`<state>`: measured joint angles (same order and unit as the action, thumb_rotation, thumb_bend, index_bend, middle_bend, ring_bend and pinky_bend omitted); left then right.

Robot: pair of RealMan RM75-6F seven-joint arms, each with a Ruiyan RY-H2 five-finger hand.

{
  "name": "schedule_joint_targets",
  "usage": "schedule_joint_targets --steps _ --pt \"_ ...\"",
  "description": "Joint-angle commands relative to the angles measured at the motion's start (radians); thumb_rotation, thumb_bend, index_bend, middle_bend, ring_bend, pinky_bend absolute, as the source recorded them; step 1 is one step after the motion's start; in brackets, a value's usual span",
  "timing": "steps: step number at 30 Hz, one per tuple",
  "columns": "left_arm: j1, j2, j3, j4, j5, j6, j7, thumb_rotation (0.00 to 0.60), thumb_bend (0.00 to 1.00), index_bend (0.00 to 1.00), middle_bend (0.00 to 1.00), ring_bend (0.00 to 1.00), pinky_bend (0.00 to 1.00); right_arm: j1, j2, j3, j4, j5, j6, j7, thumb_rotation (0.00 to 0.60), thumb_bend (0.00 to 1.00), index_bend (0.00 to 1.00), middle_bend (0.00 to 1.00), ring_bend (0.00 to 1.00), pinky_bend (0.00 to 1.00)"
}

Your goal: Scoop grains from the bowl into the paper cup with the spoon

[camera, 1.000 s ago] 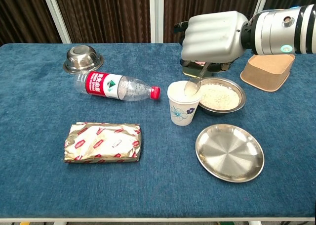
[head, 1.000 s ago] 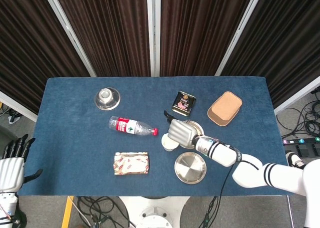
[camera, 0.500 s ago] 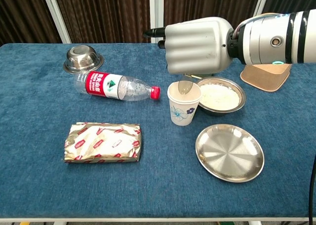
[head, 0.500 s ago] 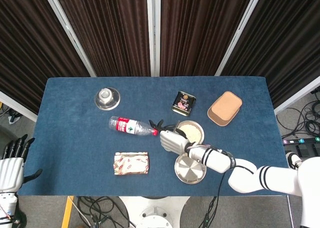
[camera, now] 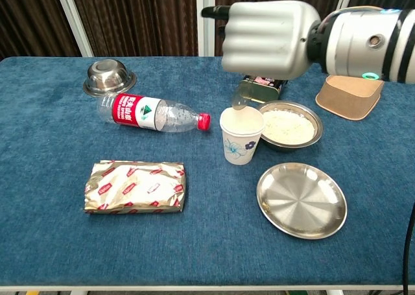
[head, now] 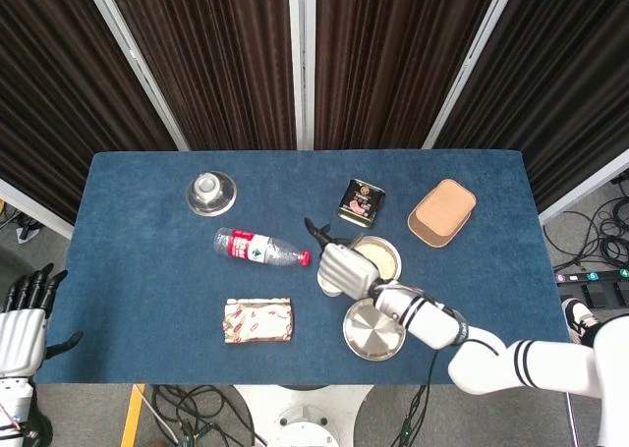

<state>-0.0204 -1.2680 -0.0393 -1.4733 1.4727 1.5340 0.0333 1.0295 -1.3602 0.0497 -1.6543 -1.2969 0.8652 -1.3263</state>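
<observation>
Foil packet: a gold and red wrapped block [camera: 135,187] lies flat at the near left of the blue table [camera: 52,243].
Plate: an empty steel plate [camera: 301,200] sits at the near right, just in front of the bowl.
Paper cup: a white cup with a flower print [camera: 241,136] stands upright mid-table, just beside the bowl's left rim.
Spoon: the clear spoon [camera: 238,102] hangs tilted, its bowl just above the cup's far rim; its handle runs up into the right hand.
Right hand: the right hand [camera: 269,37] hovers above cup and bowl, back toward the chest camera, fingers curled together around the spoon handle.
Bowl: the steel bowl [camera: 288,124] holds pale grains and sits right of the cup.
Bottle: a clear bottle with red label and cap [camera: 152,114] lies on its side, cap pointing toward the cup.
Tin: a dark tin [head: 361,201] rests behind the bowl, partly hidden in the chest view.
Tan tray: a tan tray [camera: 348,96] sits at the far right.
Small bowl: a small steel bowl [camera: 109,76] stands at the far left.
Left hand: the left hand [head: 25,324] hangs off the table's left edge, fingers straight and slightly apart, holding nothing.
</observation>
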Motion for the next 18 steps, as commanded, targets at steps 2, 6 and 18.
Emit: schedule_joint_targets --steps 2,6,18 --pt "-0.003 0.002 -0.004 -0.002 0.004 0.002 -0.001 0.6 0.17 0.16 0.14 0.09 0.07 -0.119 0.037 -0.003 -0.003 -0.042 0.119 0.35 0.6 0.33 0.66 0.62 0.29 0.0" --pt "-0.005 0.005 -0.007 -0.006 0.003 0.003 0.003 0.6 0.17 0.16 0.14 0.09 0.07 -0.208 0.038 -0.022 0.035 -0.069 0.172 0.67 0.6 0.33 0.66 0.62 0.29 0.0" --pt "-0.018 0.017 -0.01 -0.03 0.019 0.003 0.034 0.6 0.17 0.16 0.14 0.09 0.07 -0.402 -0.05 -0.107 0.222 -0.28 0.396 1.252 0.6 0.33 0.66 0.62 0.29 0.0"
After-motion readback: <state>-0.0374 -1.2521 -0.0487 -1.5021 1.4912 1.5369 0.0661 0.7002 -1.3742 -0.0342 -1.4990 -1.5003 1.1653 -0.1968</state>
